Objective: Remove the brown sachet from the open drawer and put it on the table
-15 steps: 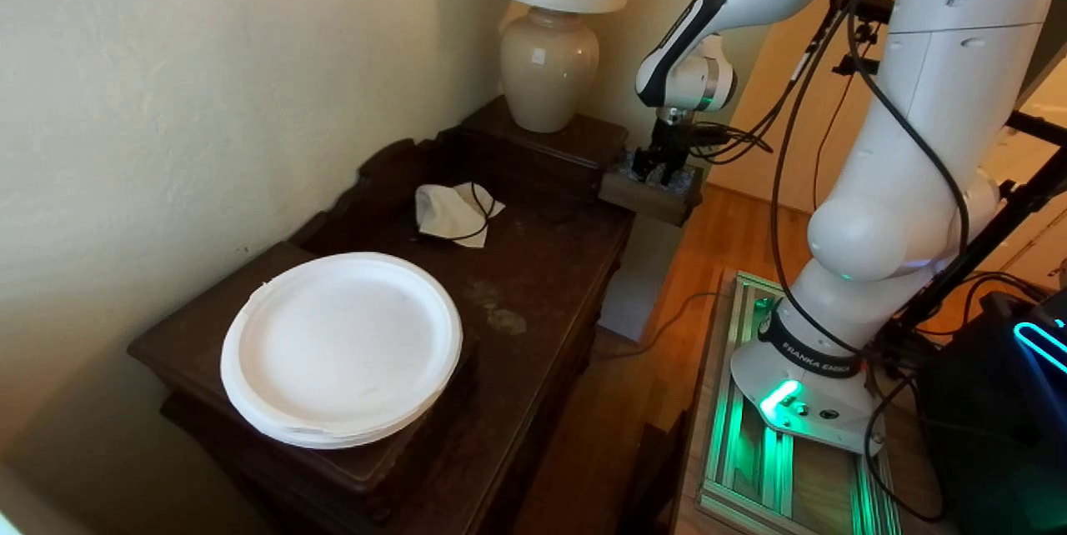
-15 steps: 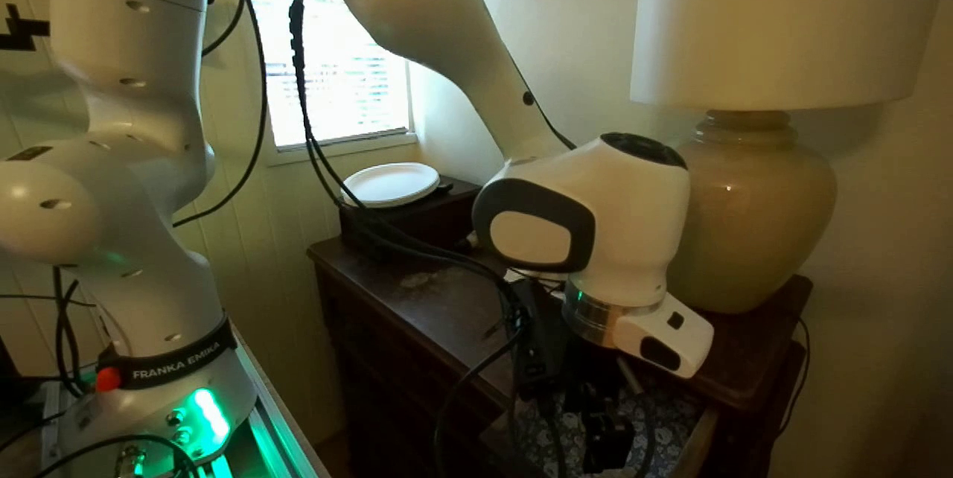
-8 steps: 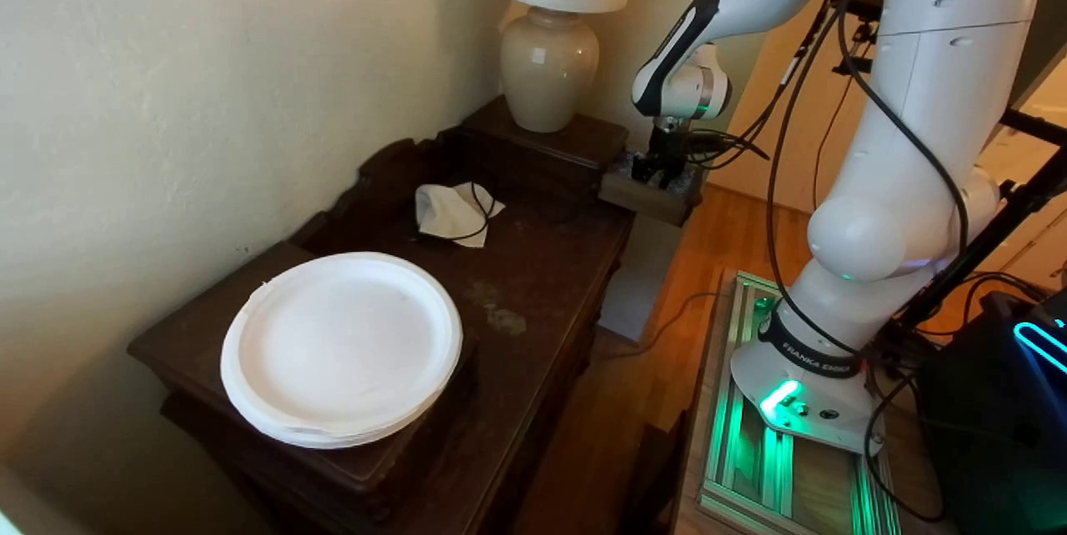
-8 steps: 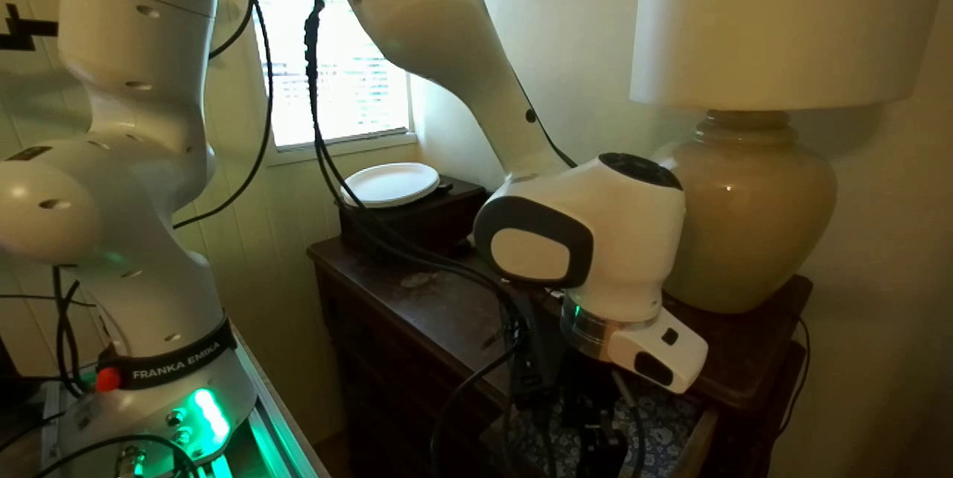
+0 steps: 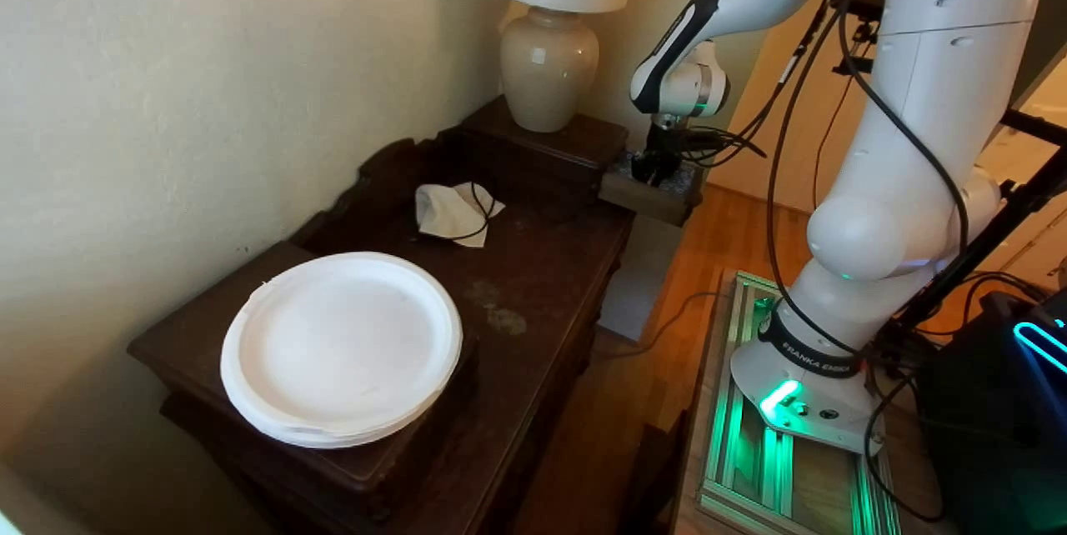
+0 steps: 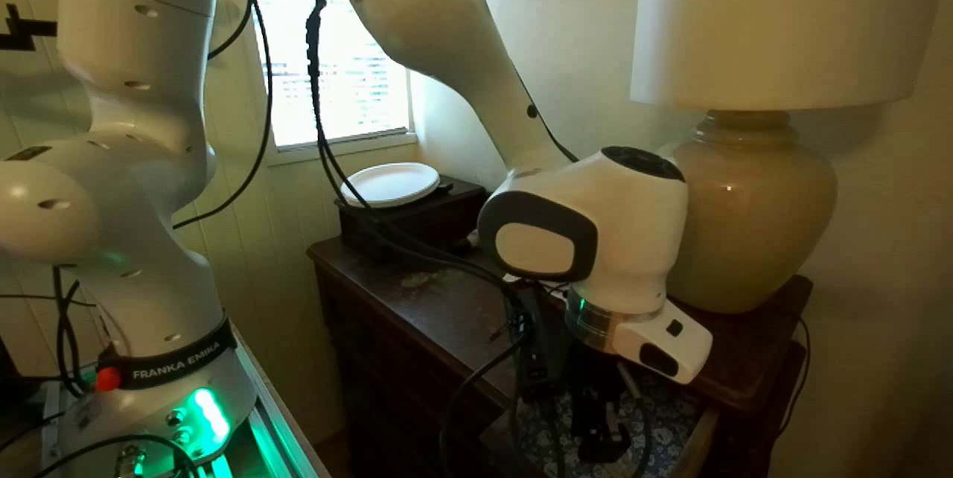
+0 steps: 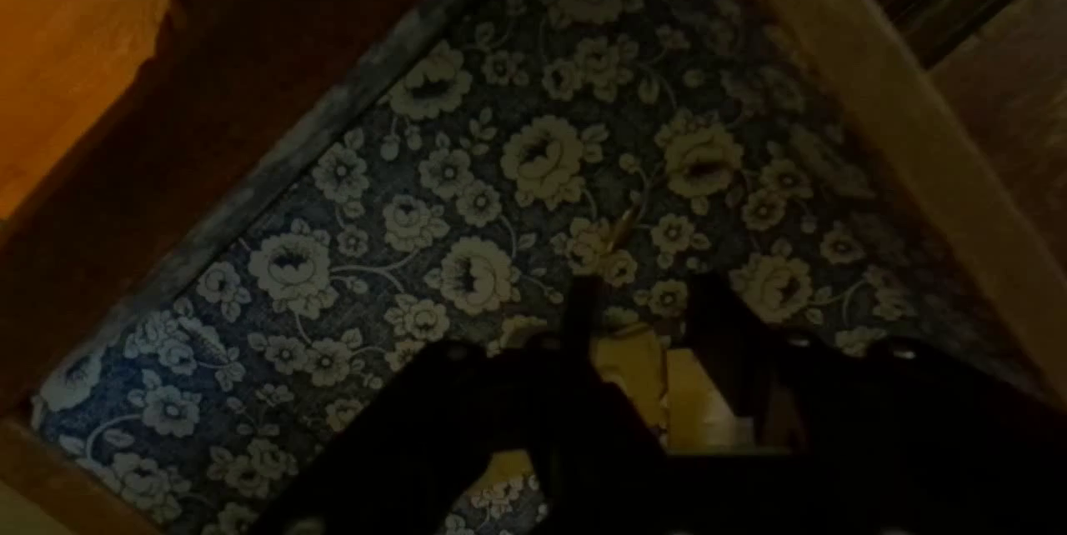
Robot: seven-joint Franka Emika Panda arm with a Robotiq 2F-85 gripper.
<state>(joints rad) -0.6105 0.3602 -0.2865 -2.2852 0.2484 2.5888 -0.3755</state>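
The open drawer [image 5: 643, 195], lined with blue floral paper, sticks out under the lamp's shelf; its side wall shows in an exterior view [image 6: 696, 444] and in the wrist view [image 7: 904, 89]. My gripper [image 7: 642, 289] is down inside it, fingers partly closed but apart, with lining visible between the tips. The yellow-brown sachet [image 7: 629, 364] shows behind and between the fingers, partly covered by them; whether they touch it I cannot tell. In both exterior views the gripper [image 5: 653, 177] [image 6: 604, 452] is over the drawer and the sachet is hidden. The table [image 5: 554, 256] stands beside it.
A lamp [image 5: 546, 72] stands on the raised shelf above the drawer. A pale cloth [image 5: 450, 214] with a black cable lies on the tabletop. White round plates [image 5: 342, 343] sit on the far raised end. Loose arm cables [image 5: 721, 143] hang beside the gripper.
The hand first came down a little into the drawer, then rose very slightly. The fingers have moved closer together since half a second ago.
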